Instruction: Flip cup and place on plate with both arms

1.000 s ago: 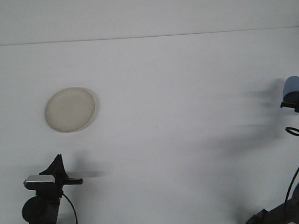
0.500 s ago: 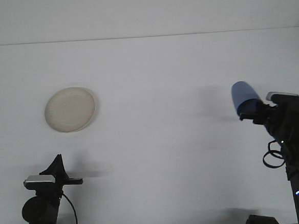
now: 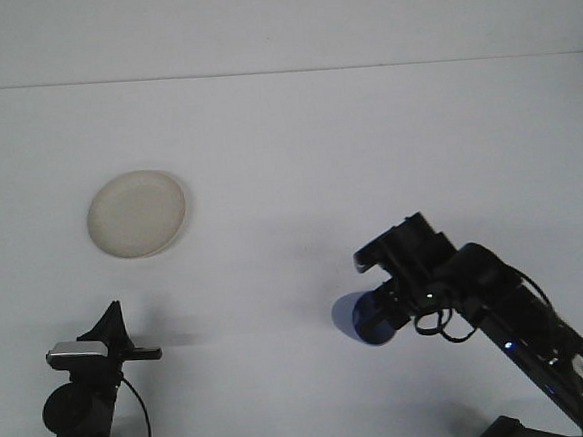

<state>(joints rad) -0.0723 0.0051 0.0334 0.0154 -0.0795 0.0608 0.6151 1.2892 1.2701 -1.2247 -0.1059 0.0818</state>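
The round cream plate [image 3: 136,213] lies flat on the white table at the left. A blue cup [image 3: 367,319] hangs tipped on its side low over the table, right of centre, its rounded end facing left. My right gripper [image 3: 386,310] is shut on the cup, and its black arm reaches in from the lower right corner. My left gripper [image 3: 110,324] stays low at the bottom left, below the plate, holding nothing. The cup's opening is hidden against the gripper.
The white table [image 3: 287,149] ends at a straight far edge near the top of the view. Cables loop off the right arm [image 3: 518,313] and the left arm's base [image 3: 80,413].
My right arm has swung from the far right edge toward the centre and dropped lower, carrying the blue cup and tipping it from upside-down onto its side. The left arm and plate have not moved.
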